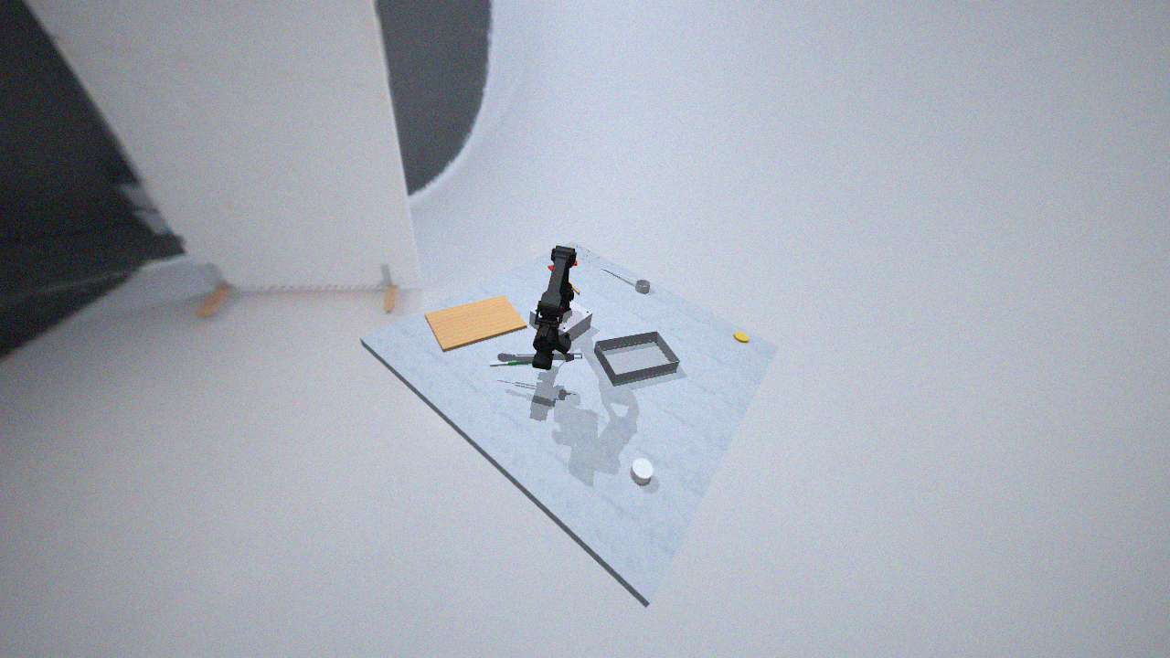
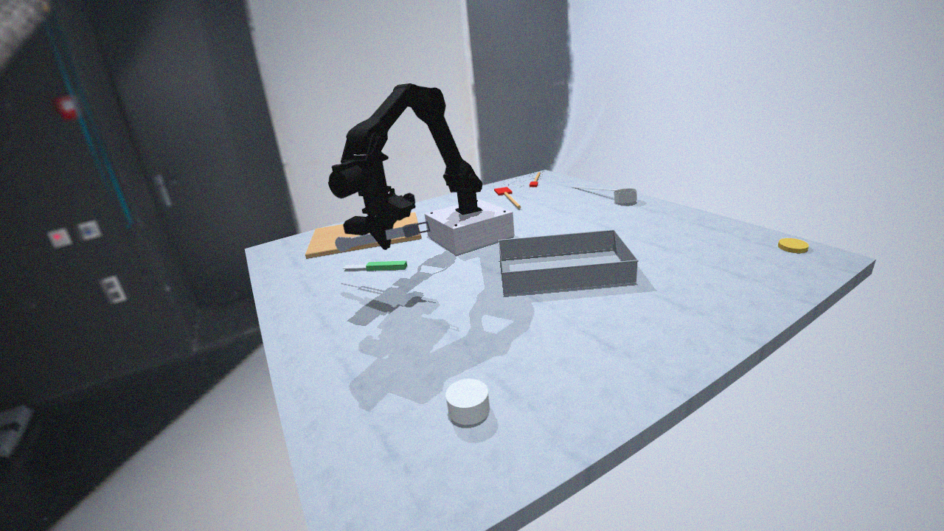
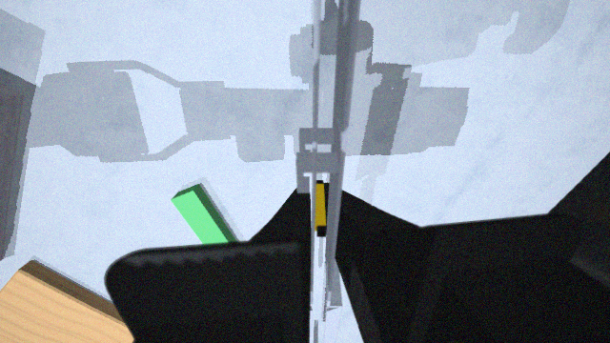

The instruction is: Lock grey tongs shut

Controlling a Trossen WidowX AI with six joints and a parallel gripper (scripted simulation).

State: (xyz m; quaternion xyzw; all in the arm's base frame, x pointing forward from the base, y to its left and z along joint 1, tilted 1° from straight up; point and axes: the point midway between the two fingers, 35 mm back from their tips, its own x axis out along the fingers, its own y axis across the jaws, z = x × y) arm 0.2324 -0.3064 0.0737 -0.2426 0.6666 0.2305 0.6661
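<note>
The grey tongs [image 1: 569, 356] [image 2: 403, 231] [image 3: 348, 71] are held roughly level above the table, off the tin. In the exterior view their broad tips point left and the hinge end right. My gripper [image 1: 541, 365] [image 2: 385, 243] [image 3: 313, 191] is shut on them; in the wrist view their two arms run close together between my fingers, with a small yellow piece between them. Whether the hinge is locked cannot be told. The wooden board [image 1: 474, 321] [image 2: 325, 240] [image 3: 62, 305] lies flat beyond them in the exterior view. The roasting tin [image 1: 646, 375] [image 2: 567, 280] stands to the right.
A green-handled knife [image 1: 516, 362] [image 2: 387, 265] [image 3: 205, 219] lies below the tongs, near the board. My arm's boxy base [image 2: 484, 231] stands between board and tin. A white cylinder [image 1: 641, 469] [image 2: 467, 403] is at the front. A yellow disc [image 1: 740, 336] [image 2: 793, 245] lies far right.
</note>
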